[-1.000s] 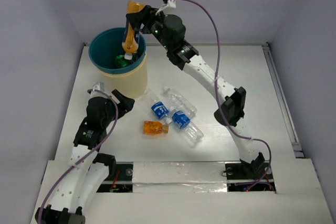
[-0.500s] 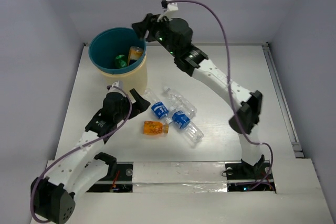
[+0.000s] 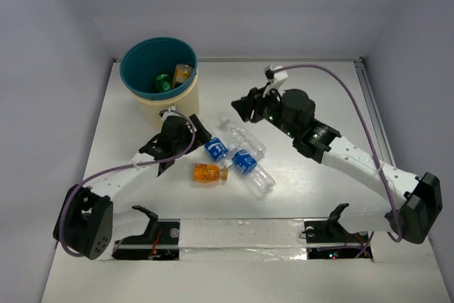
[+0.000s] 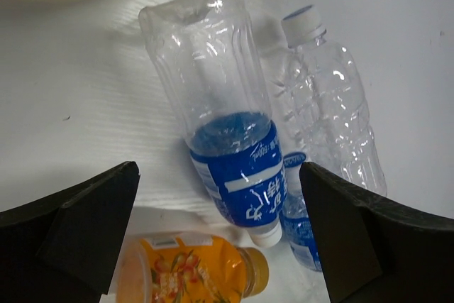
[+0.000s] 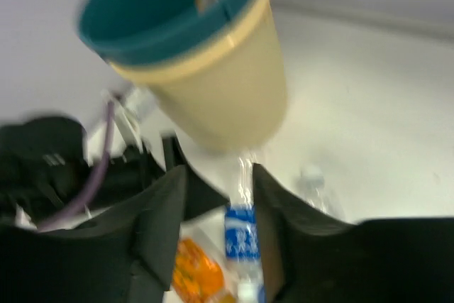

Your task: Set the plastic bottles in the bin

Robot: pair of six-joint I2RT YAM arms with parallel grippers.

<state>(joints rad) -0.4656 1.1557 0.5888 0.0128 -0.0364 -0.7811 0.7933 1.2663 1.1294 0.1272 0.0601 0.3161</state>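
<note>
Plastic bottles: four on table, two in bin; our left gripper spread wide over blue-label bottle; right gripper spread, empty

A matte white rectangular table top is enclosed by three plain, pale lavender-grey panels: a back wall, a left wall and a right wall. A thin grey rail lines the table's right edge. The light is soft and even.
</note>
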